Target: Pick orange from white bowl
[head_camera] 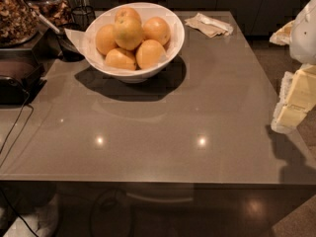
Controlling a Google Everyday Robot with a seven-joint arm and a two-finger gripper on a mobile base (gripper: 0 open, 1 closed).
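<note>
A large glossy white bowl (170, 46) stands at the back left of a grey counter (163, 132). It holds several oranges (128, 32) piled up, the topmost one near the back rim. My gripper (292, 100) is at the right edge of the view, off the counter's right side, far from the bowl. Its pale yellow fingers (301, 90) point down and left. It holds nothing that I can see.
A crumpled paper wrapper (209, 23) lies at the back of the counter, right of the bowl. Jars of snacks (17, 14) and a dark tray (17, 80) stand at the left. A black cable (15, 127) runs down the left edge.
</note>
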